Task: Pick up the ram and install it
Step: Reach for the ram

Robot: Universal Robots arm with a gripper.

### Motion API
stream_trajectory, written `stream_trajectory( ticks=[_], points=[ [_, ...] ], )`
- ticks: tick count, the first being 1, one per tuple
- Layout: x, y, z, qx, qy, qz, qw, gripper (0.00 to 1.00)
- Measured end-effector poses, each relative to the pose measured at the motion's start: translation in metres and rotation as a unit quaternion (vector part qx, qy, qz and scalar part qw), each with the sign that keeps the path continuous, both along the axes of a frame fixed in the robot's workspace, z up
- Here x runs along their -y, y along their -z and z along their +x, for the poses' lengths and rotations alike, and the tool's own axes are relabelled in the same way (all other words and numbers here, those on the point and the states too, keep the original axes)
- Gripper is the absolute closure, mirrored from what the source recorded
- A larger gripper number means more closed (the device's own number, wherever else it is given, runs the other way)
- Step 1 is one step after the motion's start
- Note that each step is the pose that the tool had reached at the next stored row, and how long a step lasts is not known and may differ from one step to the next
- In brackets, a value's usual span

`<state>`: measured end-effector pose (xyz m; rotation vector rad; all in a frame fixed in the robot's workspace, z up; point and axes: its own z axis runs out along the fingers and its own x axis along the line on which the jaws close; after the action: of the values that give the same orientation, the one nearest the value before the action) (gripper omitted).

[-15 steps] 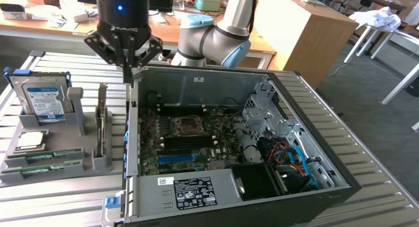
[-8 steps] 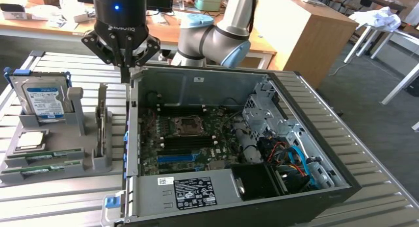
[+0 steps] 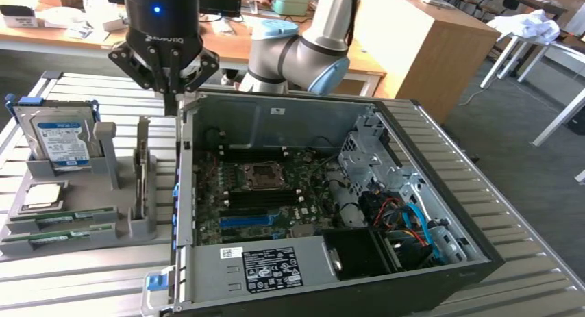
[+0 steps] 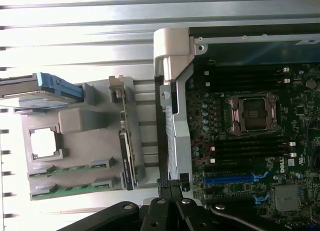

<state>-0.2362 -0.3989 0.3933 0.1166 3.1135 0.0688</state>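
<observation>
Gripper (image 4: 170,184) fingers are pressed together with nothing between them. The tips hang over the side wall of the computer case (image 3: 274,118), on the exterior view's left. The ram (image 3: 62,218), two green sticks, stands on edge in slots of the grey holder (image 3: 41,170), just beside that wall and apart from the gripper. The same holder carries an upright hard drive (image 3: 62,140), a flat processor chip (image 3: 44,196) and, nearest the case, a card (image 3: 142,173) on edge. Inside the case the motherboard (image 3: 229,187) faces up, with black memory slots (image 4: 250,146) beside the processor socket (image 4: 255,113). Case and holder rest on a slatted metal table (image 3: 82,283). Wooden desks (image 3: 412,29) stand behind the case.
</observation>
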Motion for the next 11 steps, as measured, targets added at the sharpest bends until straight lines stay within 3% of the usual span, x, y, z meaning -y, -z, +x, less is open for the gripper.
stream_trajectory(
  ticks=[11],
  points=[
    [0.0, 0.0, -0.0084, 0.0, 0.0, 0.0, 1.0, 0.9]
  ],
)
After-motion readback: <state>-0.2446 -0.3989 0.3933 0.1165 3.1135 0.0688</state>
